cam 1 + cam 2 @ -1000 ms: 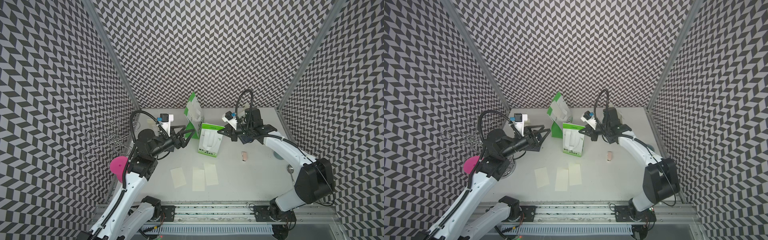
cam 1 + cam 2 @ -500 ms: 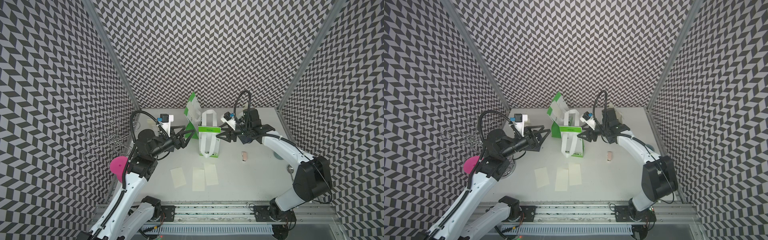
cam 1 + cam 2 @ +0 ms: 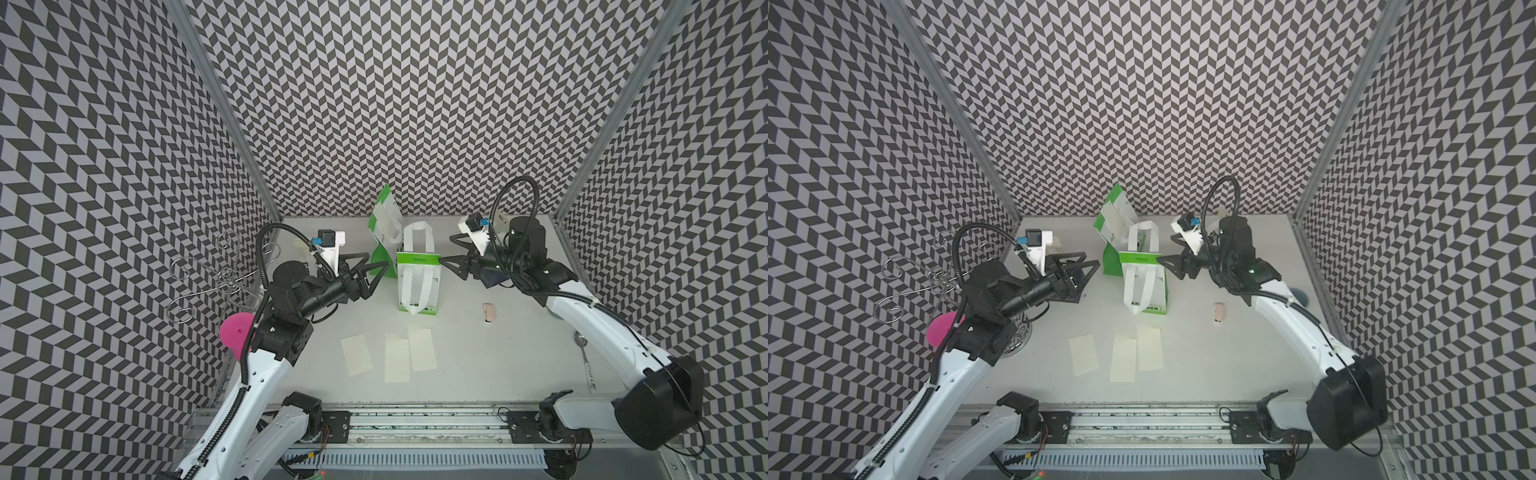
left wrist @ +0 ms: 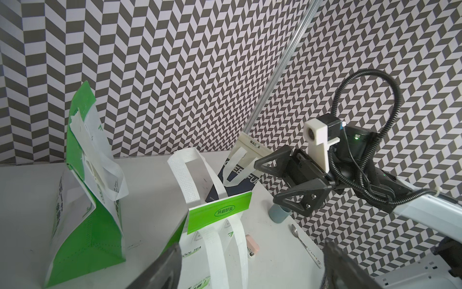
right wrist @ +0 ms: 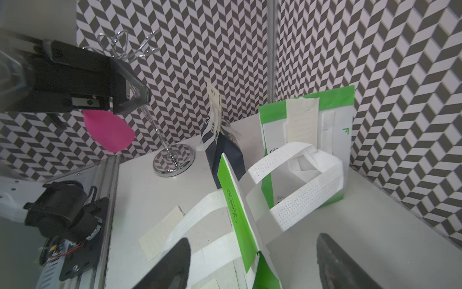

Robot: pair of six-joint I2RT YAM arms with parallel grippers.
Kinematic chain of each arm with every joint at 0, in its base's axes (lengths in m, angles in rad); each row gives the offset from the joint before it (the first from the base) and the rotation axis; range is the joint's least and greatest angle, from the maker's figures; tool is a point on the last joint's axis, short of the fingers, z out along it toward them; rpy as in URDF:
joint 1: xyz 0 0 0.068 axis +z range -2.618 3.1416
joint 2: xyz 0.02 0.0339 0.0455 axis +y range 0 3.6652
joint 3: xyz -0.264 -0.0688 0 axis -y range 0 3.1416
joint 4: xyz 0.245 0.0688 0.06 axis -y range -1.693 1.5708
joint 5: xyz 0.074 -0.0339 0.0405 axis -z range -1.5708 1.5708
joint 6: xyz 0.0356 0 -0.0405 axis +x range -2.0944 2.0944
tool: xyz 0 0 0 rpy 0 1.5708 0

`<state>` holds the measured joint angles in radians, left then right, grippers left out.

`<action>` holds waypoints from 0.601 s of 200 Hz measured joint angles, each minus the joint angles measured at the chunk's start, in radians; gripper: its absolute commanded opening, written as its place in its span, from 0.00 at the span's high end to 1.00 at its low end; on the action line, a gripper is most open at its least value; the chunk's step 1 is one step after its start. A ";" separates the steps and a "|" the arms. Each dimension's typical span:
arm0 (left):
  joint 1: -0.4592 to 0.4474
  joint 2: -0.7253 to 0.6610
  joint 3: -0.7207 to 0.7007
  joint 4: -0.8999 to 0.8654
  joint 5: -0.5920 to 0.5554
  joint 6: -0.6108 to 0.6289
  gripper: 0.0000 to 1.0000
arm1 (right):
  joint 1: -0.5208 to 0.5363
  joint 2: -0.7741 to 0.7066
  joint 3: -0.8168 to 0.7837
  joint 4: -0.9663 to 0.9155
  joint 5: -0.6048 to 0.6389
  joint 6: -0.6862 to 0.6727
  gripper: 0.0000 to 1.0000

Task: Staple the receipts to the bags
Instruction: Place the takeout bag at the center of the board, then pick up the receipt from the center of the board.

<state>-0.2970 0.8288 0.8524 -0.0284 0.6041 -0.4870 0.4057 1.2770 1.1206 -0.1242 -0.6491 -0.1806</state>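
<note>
A green-and-white bag (image 3: 417, 286) (image 3: 1144, 286) stands mid-table with its white handles sticking out front and back. My right gripper (image 3: 446, 249) (image 5: 252, 262) is open at the bag's top right corner; the green rim lies between the jaws, untouched. My left gripper (image 3: 374, 270) (image 4: 252, 265) is open just left of it, holding nothing. A second green bag (image 3: 384, 232) leans behind, with a receipt (image 5: 301, 122) on its face. Navy bags (image 4: 240, 175) (image 5: 222, 150) stand at the back. Three loose receipts (image 3: 356, 355) (image 3: 397, 359) (image 3: 422, 348) lie flat in front. A small pink stapler (image 3: 489, 311) lies to the right.
A chrome wire hook stand (image 3: 224, 274) and a pink disc (image 3: 237, 332) sit by the left arm. A spoon (image 3: 584, 357) and a grey-blue cup (image 4: 280, 212) lie near the right wall. Patterned walls close in three sides.
My right gripper has gone from shut on the bag's top edge to open. The bag's handles have sprung out. The left jaws widened slightly.
</note>
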 measured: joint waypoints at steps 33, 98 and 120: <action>0.000 -0.067 -0.021 -0.002 -0.016 -0.002 0.00 | 0.127 -0.174 -0.103 0.039 0.221 0.135 0.16; 0.000 -0.217 -0.103 -0.031 -0.049 0.003 0.01 | 0.528 -0.458 -0.444 -0.004 0.701 0.417 0.15; 0.000 -0.240 -0.106 -0.050 -0.064 0.013 0.01 | 0.629 -0.428 -0.563 -0.007 0.797 0.510 0.15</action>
<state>-0.2970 0.5884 0.7460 -0.0780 0.5404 -0.4744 1.0344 0.8494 0.5575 -0.1310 0.1474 0.3298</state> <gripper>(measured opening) 0.993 0.855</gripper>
